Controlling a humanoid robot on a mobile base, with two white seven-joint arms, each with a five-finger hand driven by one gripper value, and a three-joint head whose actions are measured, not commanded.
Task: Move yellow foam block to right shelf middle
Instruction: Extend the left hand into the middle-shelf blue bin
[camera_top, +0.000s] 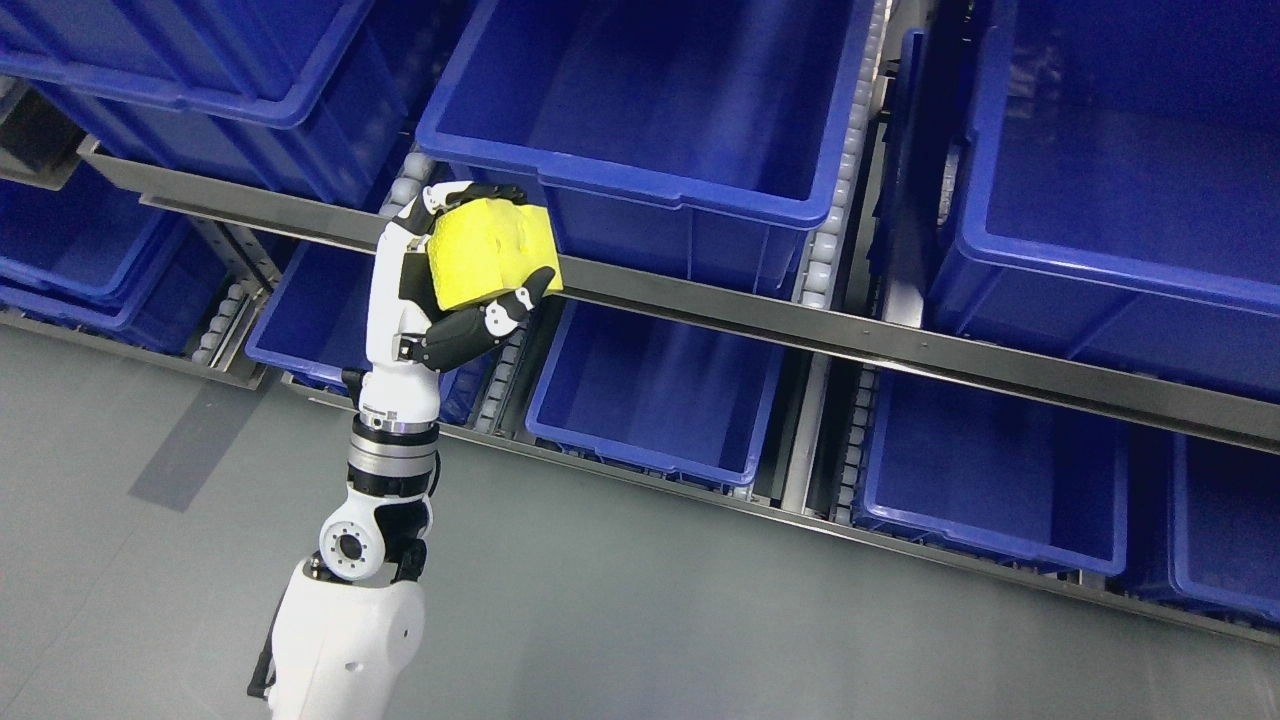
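My left hand (480, 260) is shut on the yellow foam block (490, 250) and holds it up in the air, in front of the metal rail (760, 310) of the middle shelf level. The black fingers (480, 325) wrap under and over the block. The block sits just right of and below the near left corner of a large empty blue bin (650, 130) on that level. Another large blue bin (1120, 160) stands to the right on the same level. My right arm is out of view.
Lower blue bins (660, 400) (990, 480) sit on the bottom level with roller tracks (830, 250) between columns. More blue bins (200, 70) stand at the upper left. Grey floor (640, 600) lies in front of the shelving.
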